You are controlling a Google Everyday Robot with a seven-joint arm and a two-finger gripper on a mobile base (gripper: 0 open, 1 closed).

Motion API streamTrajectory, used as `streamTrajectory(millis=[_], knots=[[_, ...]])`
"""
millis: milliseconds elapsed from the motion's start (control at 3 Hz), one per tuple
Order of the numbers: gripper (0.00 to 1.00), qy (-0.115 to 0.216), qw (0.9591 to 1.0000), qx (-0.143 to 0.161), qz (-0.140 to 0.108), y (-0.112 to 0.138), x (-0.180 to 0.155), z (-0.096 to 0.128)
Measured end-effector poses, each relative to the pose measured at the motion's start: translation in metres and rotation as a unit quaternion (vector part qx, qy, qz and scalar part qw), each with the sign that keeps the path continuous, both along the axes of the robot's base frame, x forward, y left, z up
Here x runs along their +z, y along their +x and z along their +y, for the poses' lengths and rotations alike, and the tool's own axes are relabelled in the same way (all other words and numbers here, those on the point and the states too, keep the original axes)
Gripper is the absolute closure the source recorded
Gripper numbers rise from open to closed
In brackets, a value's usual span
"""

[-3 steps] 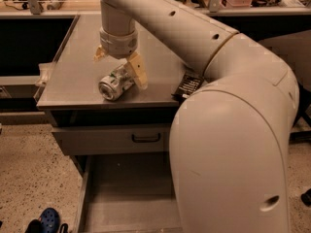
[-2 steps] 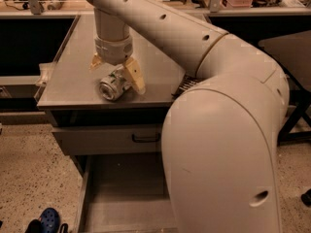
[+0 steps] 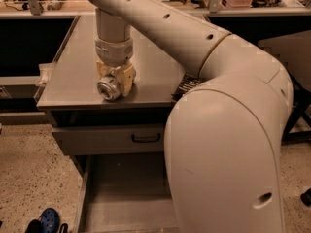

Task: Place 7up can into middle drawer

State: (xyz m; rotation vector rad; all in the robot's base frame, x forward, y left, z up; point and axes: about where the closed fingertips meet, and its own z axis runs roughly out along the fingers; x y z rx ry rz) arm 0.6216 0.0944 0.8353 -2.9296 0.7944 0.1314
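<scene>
The 7up can (image 3: 109,89) lies on its side near the front edge of the grey cabinet top (image 3: 73,76), its shiny silver end facing the camera. My gripper (image 3: 115,79) reaches straight down from the arm. Its yellowish fingers (image 3: 128,76) are closing on either side of the can, which rests on the top. The middle drawer (image 3: 126,193) is pulled open below, a shallow grey box with a bare floor. My arm's large pale body hides its right part.
A shut drawer front with a dark loop handle (image 3: 146,138) sits just under the cabinet top. A flat black snack packet (image 3: 187,85) lies right of the can, partly behind my arm. A blue shoe (image 3: 48,220) is on the speckled floor at lower left.
My gripper has moved left and lower over the can. Its fingers, spread beside the can before, are closing in on it.
</scene>
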Motion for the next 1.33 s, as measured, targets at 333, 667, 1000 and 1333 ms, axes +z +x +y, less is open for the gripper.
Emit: streamTrajectory(millis=[333, 667, 1000, 1333], knots=[[0.72, 0.022, 0.9997, 0.005, 0.008, -0.002, 0.009, -0.005], [0.95, 0.022, 0.9991, -0.036, 0.004, 0.0, 0.019, -0.023], [1.0, -0.004, 0.9917, -0.124, -0.033, 0.005, 0.03, -0.052], [1.0, -0.01, 0.9746, -0.22, -0.041, -0.013, 0.019, -0.077]])
